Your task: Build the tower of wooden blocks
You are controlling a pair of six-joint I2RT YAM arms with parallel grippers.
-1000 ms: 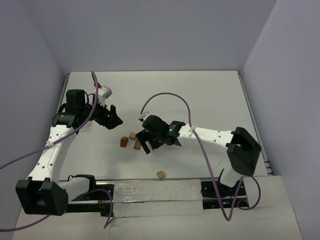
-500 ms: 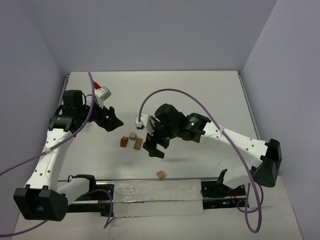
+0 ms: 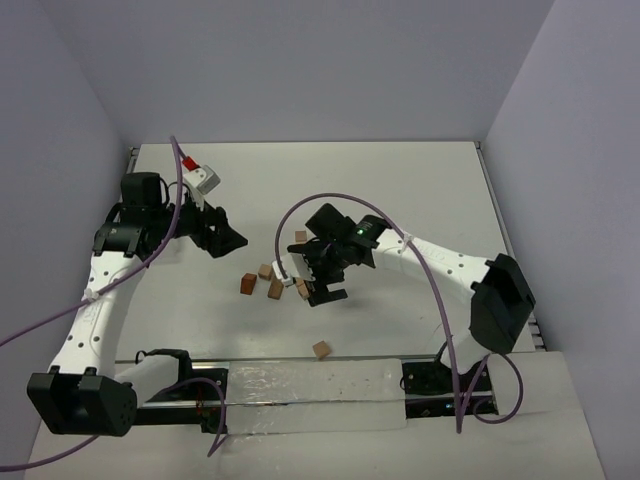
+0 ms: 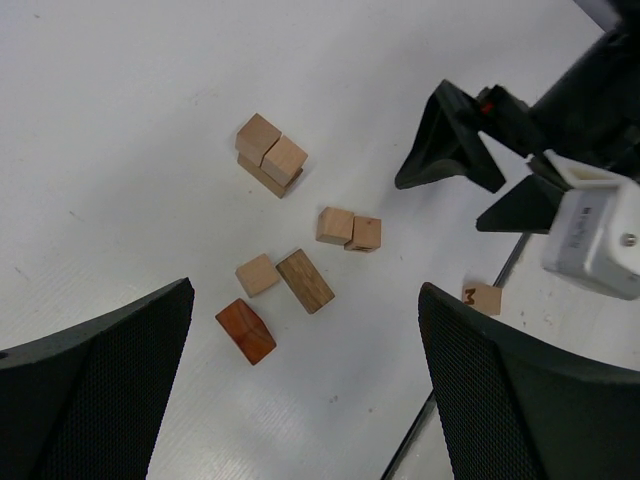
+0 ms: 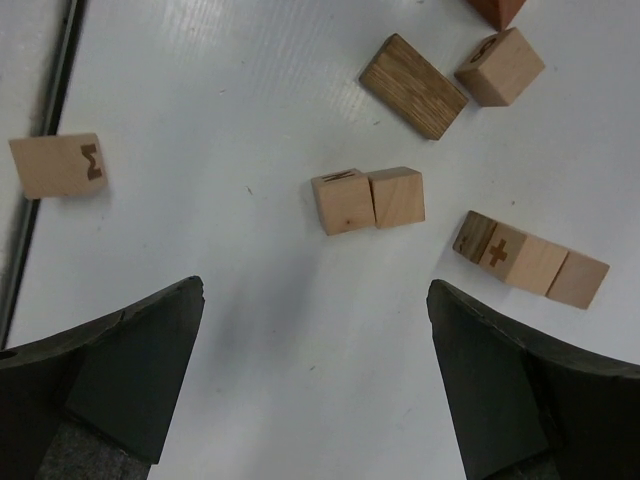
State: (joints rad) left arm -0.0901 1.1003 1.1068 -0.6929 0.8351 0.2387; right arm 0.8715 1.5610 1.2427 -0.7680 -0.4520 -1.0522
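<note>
Here, nearest the arm bases: one tan block with a dark mark lies alone by the near edge of the table. Farther in, at about its 12 o'clock, the right jaws hang spread wide above two tan cubes that touch side by side; the jaws hold nothing. At the pair's 9 o'clock lie a brown cuboid, a small tan cube and a reddish block, close together and flat on the table. Beyond, at the pair's 12 o'clock, is a tight group of tan blocks, all touching; stacked or side by side, cannot tell. Farthest, at the trio's 10 o'clock, the left jaws hover, spread and holding nothing, pointed toward the blocks.
</note>
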